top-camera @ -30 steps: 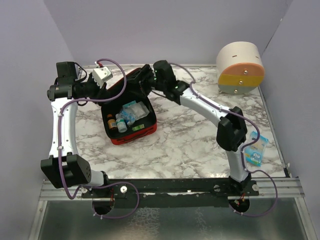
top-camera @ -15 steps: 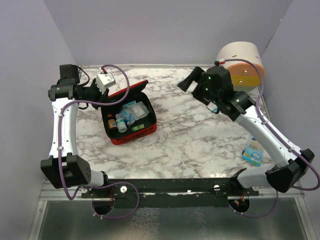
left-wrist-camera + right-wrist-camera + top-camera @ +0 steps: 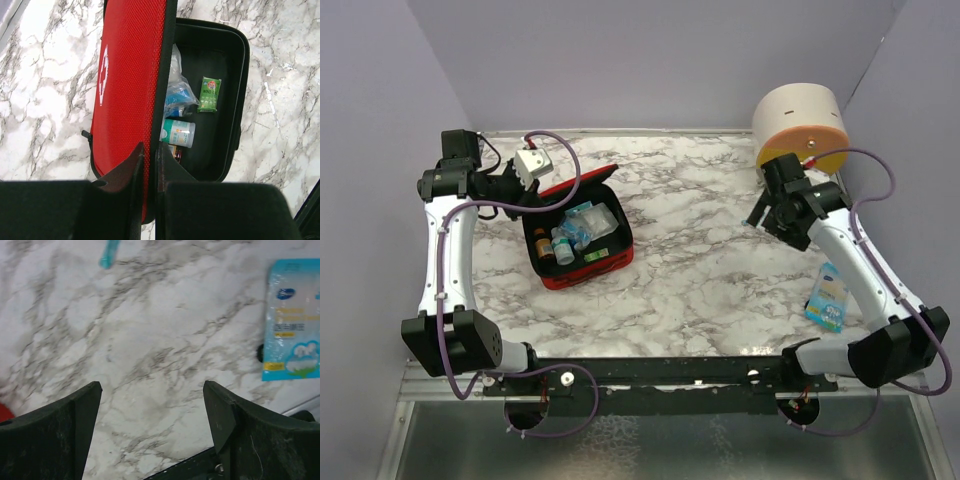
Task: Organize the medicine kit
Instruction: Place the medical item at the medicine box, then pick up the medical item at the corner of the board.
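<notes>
Top external view: red medicine kit (image 3: 582, 250) open near the left edge of the counter (image 3: 700, 290), lid (image 3: 130, 75) pinched upright by left jaws. Pale blue packet (image 3: 828, 297) at the right edge toward the near corner, long axis near-to-far, beside the spread, empty right jaws; right arm far nearer.

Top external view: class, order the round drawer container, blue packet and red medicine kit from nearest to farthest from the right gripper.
1. Round drawer container, close behind the right gripper.
2. Blue packet, near right edge.
3. Red medicine kit, far left.

medicine kit (image 3: 592, 268) left, packet (image 3: 828, 298) right
</notes>
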{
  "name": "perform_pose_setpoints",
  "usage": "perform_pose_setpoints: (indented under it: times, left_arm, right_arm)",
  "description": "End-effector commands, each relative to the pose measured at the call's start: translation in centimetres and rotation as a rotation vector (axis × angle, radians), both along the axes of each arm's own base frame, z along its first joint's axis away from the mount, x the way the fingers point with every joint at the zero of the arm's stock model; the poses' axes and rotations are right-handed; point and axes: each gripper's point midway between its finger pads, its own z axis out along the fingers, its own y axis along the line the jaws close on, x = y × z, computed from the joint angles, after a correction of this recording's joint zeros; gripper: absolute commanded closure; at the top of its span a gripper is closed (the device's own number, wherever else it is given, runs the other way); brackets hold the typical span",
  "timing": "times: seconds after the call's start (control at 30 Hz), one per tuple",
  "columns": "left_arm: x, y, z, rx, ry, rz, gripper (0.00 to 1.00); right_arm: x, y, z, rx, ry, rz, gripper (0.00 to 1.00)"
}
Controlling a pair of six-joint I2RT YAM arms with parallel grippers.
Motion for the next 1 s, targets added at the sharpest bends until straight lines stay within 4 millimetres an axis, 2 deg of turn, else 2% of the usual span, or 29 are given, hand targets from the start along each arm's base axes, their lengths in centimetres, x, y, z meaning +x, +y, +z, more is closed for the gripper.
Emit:
perform_pose_setpoints:
  times: [0.0, 0.1, 0.23, 0.4, 0.63, 0.8, 0.97]
  left_arm:
    - [-0.1, 0.6, -1.7, 0.037, 0.053, 0.019, 1.0]
    - [-0.2, 0.6, -1.6, 0.038, 0.053, 0.02, 1.0]
    - [-0.4, 0.6, -1.9, 0.037, 0.061, 0.023, 1.0]
    - [-0.7, 0.5, -2.3, 0.031, 0.078, 0.027, 1.0]
    - [-0.6, 0.6, -2.6, 0.031, 0.085, 0.04, 1.0]
    - [-0.4, 0.6, -3.0, 0.022, 0.098, 0.044, 1.0]
    - [0.5, 0.5, -3.0, 0.008, 0.098, 0.049, 1.0]
  right_arm:
    - [-2.7, -4.8, -2.0, -0.054, 0.14, -0.063, 0.16]
    - [-2.7, -7.5, -2.6, -0.055, 0.152, -0.073, 0.12]
    - [-2.3, -11.3, -4.2, 0.032, 0.146, -0.09, 0.1]
    - [-3.8, -17.1, -5.9, 0.034, 0.201, -0.175, 0.09]
    - [-4.6, -16.6, -8.3, 0.103, 0.236, -0.199, 0.08]
    - [-6.7, -16.6, -10.8, 0.137, 0.291, -0.263, 0.09]
    - [-7.3, -16.1, -12.7, 0.16, 0.284, -0.292, 0.09]
